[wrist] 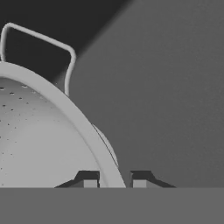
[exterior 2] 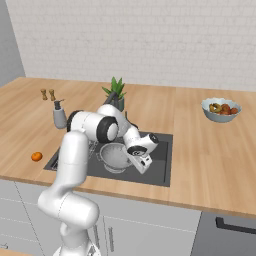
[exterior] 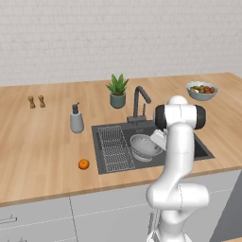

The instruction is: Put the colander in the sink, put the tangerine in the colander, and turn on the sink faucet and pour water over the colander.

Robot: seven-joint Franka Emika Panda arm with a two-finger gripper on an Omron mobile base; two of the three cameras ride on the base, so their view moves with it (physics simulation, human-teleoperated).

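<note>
The silver perforated colander [exterior: 143, 145] [exterior 2: 114, 156] [wrist: 39, 140] sits inside the dark sink [exterior: 97, 146] [exterior 2: 161, 167], right of the wire rack [exterior: 113, 147]. My gripper [exterior: 159, 140] [exterior 2: 143, 168] [wrist: 114, 181] reaches down at the colander's right side. In the hand view the rim runs between the two fingertips [wrist: 89, 179], but the gripper is not shut on it. One wire handle [wrist: 43, 40] shows past the rim. The tangerine [exterior: 83, 164] [exterior 2: 36, 156] lies on the wooden counter left of the sink. Behind the basin stands the dark gooseneck faucet [exterior: 140, 101], with no water running.
A grey soap bottle [exterior: 76, 119] [exterior 2: 60, 116] stands left of the sink and a potted plant [exterior: 117, 90] [exterior 2: 116, 90] behind it. A pale blue fruit bowl [exterior: 202, 90] [exterior 2: 220, 109] sits far right. Two small shakers [exterior: 36, 101] stand far left.
</note>
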